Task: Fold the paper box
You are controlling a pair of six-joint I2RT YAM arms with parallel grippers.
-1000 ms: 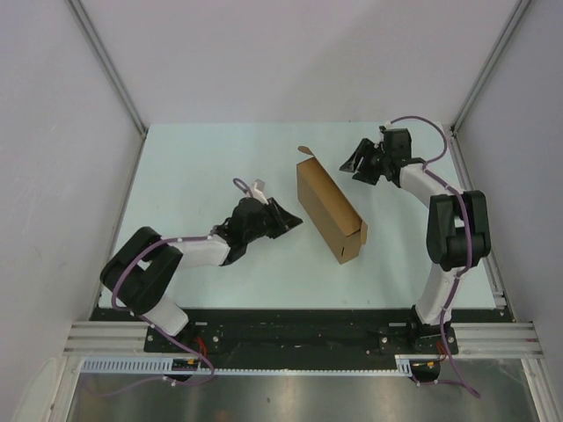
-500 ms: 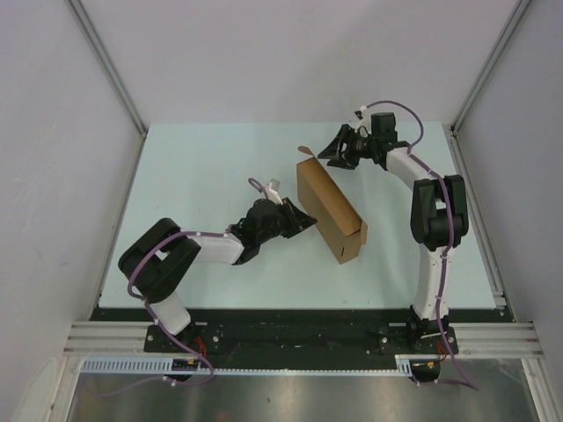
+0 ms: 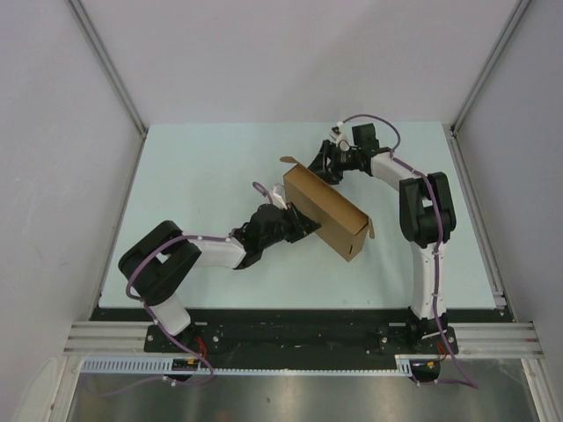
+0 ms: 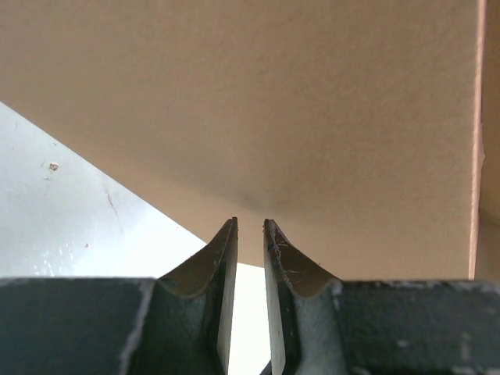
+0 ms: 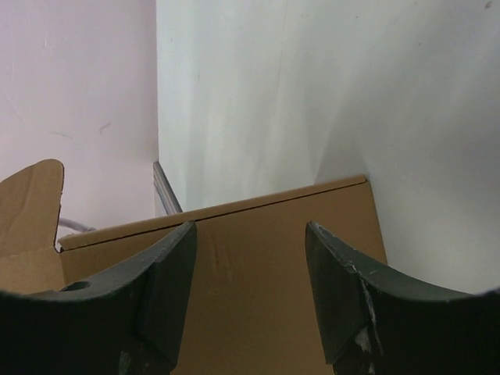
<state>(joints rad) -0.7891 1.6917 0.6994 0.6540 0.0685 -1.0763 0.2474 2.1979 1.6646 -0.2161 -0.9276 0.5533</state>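
Note:
The paper box [image 3: 330, 211] is a long brown cardboard box lying slantwise at mid-table, with a small flap [image 3: 288, 162] sticking up at its far left end. My left gripper [image 3: 306, 227] has its tips right at the box's near long wall [image 4: 273, 101]. Its jaws [image 4: 250, 223] are only narrowly open with nothing between them. My right gripper [image 3: 324, 165] hovers at the box's far end, open wide. The brown panel [image 5: 258, 266] shows between its fingers [image 5: 250, 226], and the flap [image 5: 31, 211] stands to the left.
The pale table [image 3: 202, 176] is enclosed by white walls on three sides, with slanted metal posts [image 3: 110, 66] at the back corners. One post [image 5: 164, 187] shows behind the box in the right wrist view. A black rail [image 3: 290, 330] runs along the near edge.
The right gripper swung left from the back right to the box's far end. The left gripper advanced right against the box's side. The box's far end shifted left.

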